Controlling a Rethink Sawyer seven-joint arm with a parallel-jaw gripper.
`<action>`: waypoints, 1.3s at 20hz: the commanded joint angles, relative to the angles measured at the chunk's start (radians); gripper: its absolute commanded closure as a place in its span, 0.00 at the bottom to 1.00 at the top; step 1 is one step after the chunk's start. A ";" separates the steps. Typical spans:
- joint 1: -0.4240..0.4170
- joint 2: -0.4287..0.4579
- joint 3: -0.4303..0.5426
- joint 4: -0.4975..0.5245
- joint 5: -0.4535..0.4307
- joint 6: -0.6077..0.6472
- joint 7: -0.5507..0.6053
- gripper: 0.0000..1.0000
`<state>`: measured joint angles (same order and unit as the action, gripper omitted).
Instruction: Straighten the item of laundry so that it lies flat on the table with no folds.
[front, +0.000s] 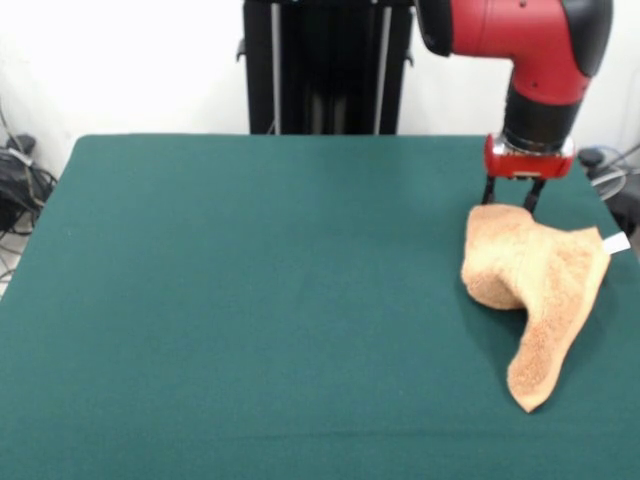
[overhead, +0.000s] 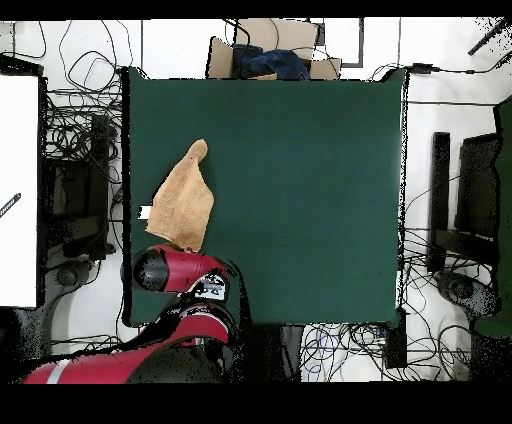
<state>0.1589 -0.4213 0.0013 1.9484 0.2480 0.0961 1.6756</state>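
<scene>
The orange-tan towel (front: 535, 280) lies crumpled near the right edge of the green table (front: 250, 300). It is bunched into a hump at the left and tapers to a point toward the front. Its white tag (front: 616, 243) sticks out at the right. My gripper (front: 511, 199) stands right at the towel's far edge, with its two fingers apart and the tips touching or just above the cloth. In the overhead view the towel (overhead: 183, 200) lies by the table's (overhead: 300, 180) left edge, and the red arm (overhead: 178, 270) hides the gripper.
The table's right edge in the front view runs close by the towel. Cables and dark equipment (front: 15, 185) lie off the table at the left. In the overhead view a cardboard box (overhead: 265, 50) stands past the far edge and a white table (overhead: 18, 190) at the left.
</scene>
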 joint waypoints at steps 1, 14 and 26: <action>-0.017 0.084 0.107 -0.105 0.020 -0.058 0.183 0.00; -0.011 0.103 0.105 -0.123 0.027 -0.056 0.182 0.00; 0.013 0.060 0.073 -0.113 0.043 -0.011 0.193 0.00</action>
<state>0.1631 -0.4219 0.0003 1.9469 0.2482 0.0959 1.6756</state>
